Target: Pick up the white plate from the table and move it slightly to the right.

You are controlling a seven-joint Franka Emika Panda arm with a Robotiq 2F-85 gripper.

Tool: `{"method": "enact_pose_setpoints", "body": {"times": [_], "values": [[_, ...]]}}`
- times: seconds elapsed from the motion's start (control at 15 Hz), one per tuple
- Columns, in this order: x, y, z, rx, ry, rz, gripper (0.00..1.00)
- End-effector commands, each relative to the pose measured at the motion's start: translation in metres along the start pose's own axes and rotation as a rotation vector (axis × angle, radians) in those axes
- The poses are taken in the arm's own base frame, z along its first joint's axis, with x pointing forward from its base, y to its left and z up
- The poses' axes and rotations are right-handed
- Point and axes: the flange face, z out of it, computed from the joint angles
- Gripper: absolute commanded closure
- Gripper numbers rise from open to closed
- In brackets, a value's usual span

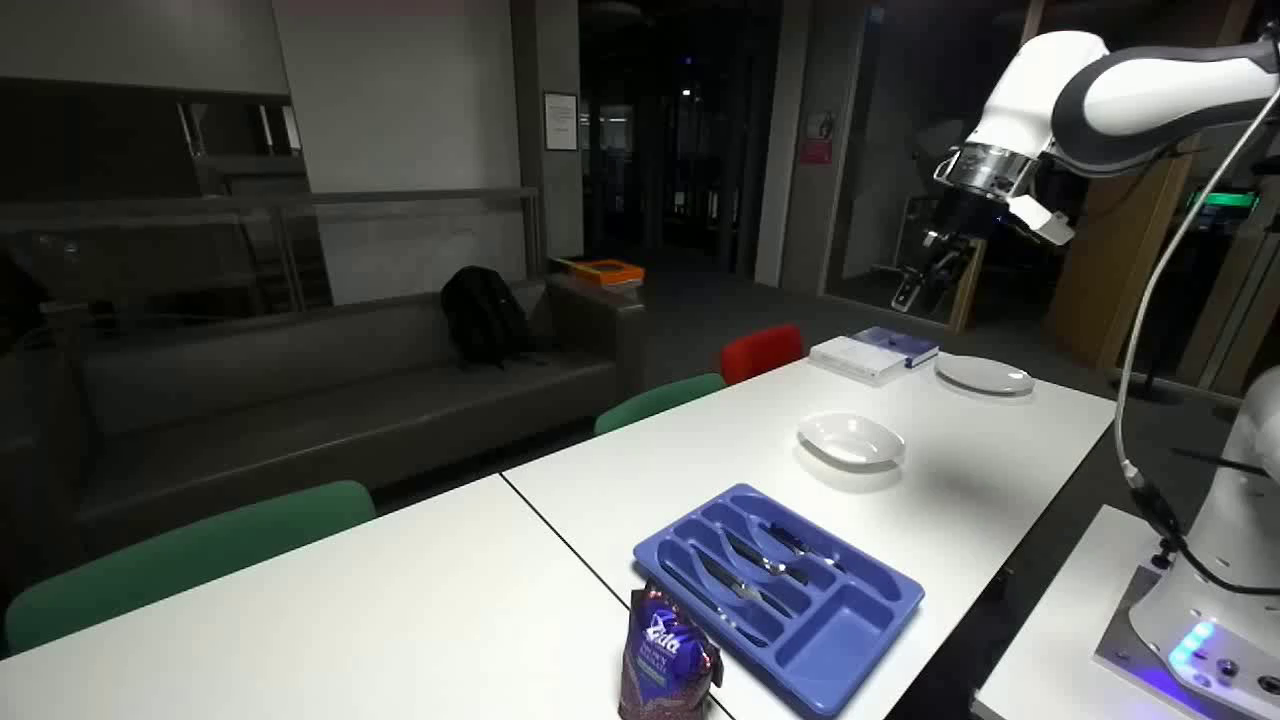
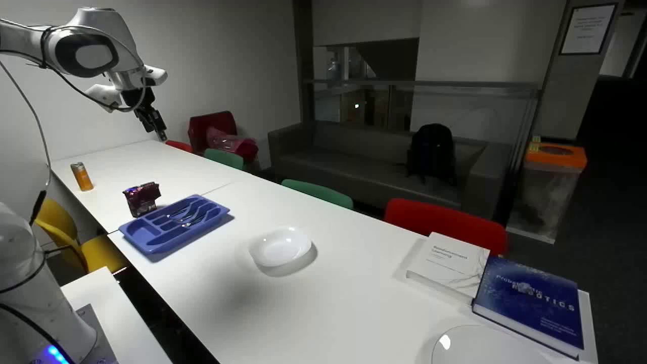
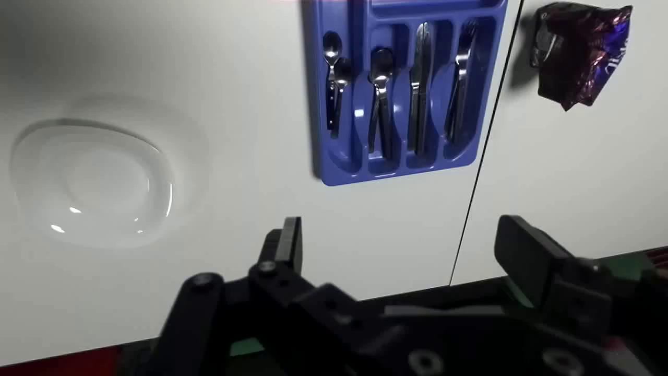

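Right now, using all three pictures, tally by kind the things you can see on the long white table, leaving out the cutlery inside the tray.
Plates: 2 (deep white plate, flatter white plate)
Books: 2 (white book, blue book)
Trays: 1 (blue tray)
Packets: 1 (purple packet)
Cans: 1 (orange can)
Total: 7

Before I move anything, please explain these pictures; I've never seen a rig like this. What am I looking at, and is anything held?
The machine is one white jointed arm ending in a black pincer. Two pictures are taken from outside; the third, a wrist view from the arm itself, looks down past the pincer. On the white table are a deep white plate, a flatter white plate, a blue tray holding cutlery, a dark shiny packet, a white book, a blue book and an orange can. The pincer is open, clear of the table, nothing between its jaws: nothing is held.
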Motion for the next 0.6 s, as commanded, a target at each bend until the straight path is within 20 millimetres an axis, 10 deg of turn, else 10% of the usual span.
{"method": "enact_pose_setpoints", "body": {"times": [0.0,0.53], "values": [[0.0002,-0.0002,-0.0005,0.0,0.0,0.0,0.0],[0.002,-0.0011,0.0023,-0.022,-0.007,-0.028,0.0]]}}
